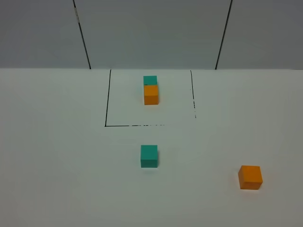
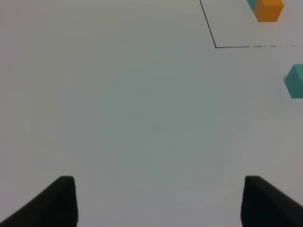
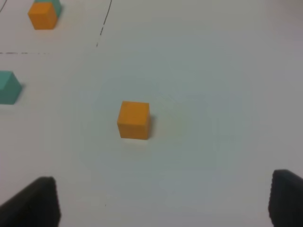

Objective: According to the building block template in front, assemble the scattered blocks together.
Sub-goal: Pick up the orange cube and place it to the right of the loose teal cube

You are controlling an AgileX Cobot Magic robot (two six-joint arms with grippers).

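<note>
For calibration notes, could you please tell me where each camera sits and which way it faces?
Exterior high: mounted high, looking down at table, template, teal block and orange block; no arm shows.
Left wrist: over the table, facing the template; open left gripper shows.
Right wrist: above the orange block; open right gripper shows.
All share the template and teal block.

In the left wrist view the teal block point(image 2: 296, 81) is cut by the picture's edge, and so is the template point(image 2: 269, 10). The right wrist view crops the teal block too. Of the left hand point(image 2: 158, 201) and right hand point(image 3: 165, 201), only dark, blurred fingertips show.
</note>
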